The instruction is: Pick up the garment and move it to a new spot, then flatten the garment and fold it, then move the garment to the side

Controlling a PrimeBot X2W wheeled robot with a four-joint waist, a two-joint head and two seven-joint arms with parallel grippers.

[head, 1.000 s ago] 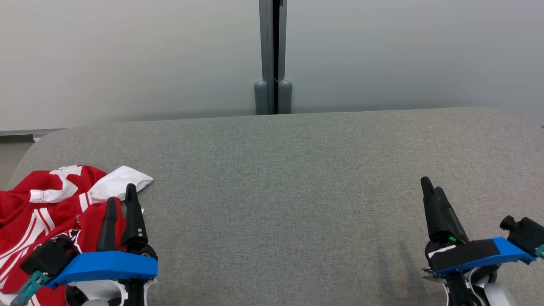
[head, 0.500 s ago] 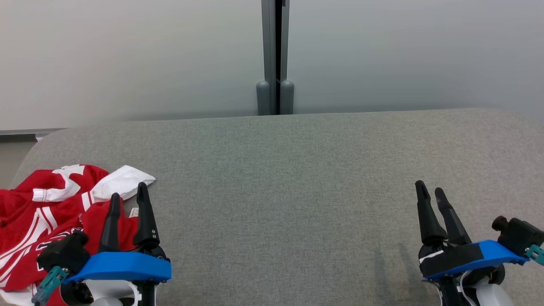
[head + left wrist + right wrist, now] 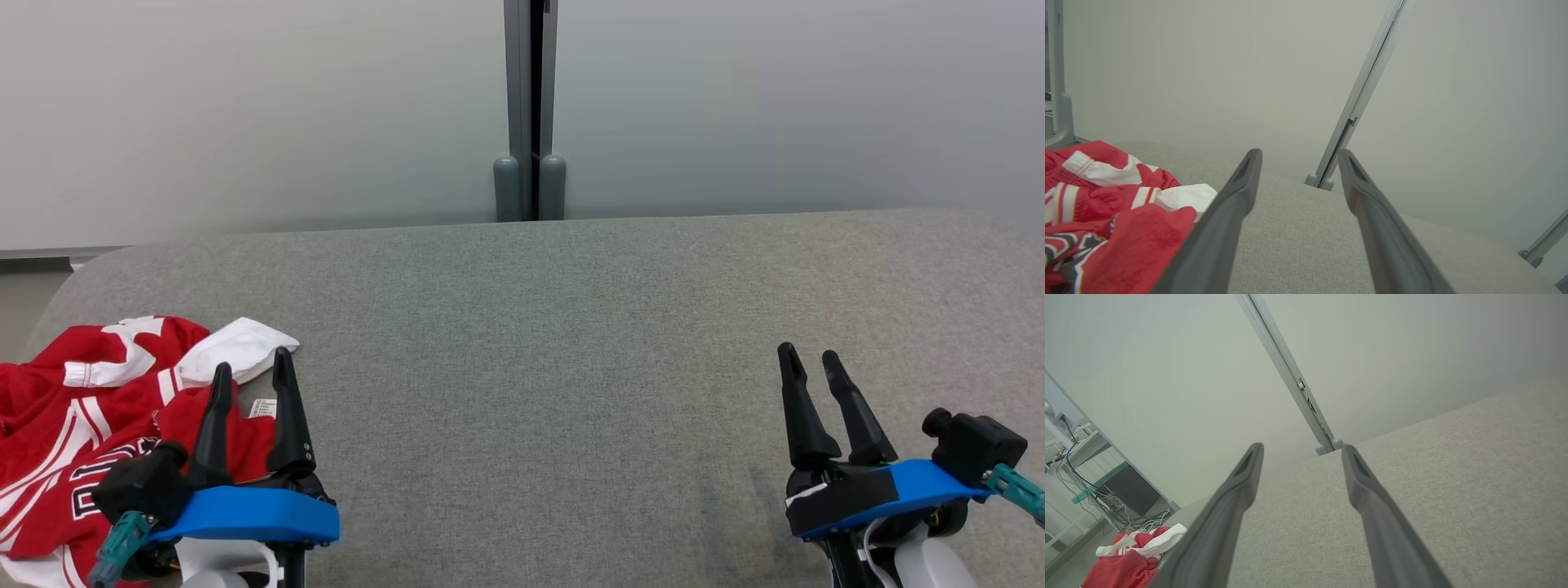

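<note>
Garment [image 3: 82, 425]: red and white, crumpled in a heap at near-left corner of desk [image 3: 531, 367]; not lifted, flattened or folded.
Left hand [image 3: 252, 363]: spread wide, empty, over desk's near-left part, at the heap's edge; contact unclear.
Right hand [image 3: 809, 355]: spread wide, empty, over desk's near-right part.
Progress: apparently at the very start; pickup, move, flattening, folding and shift aside all left.
</note>
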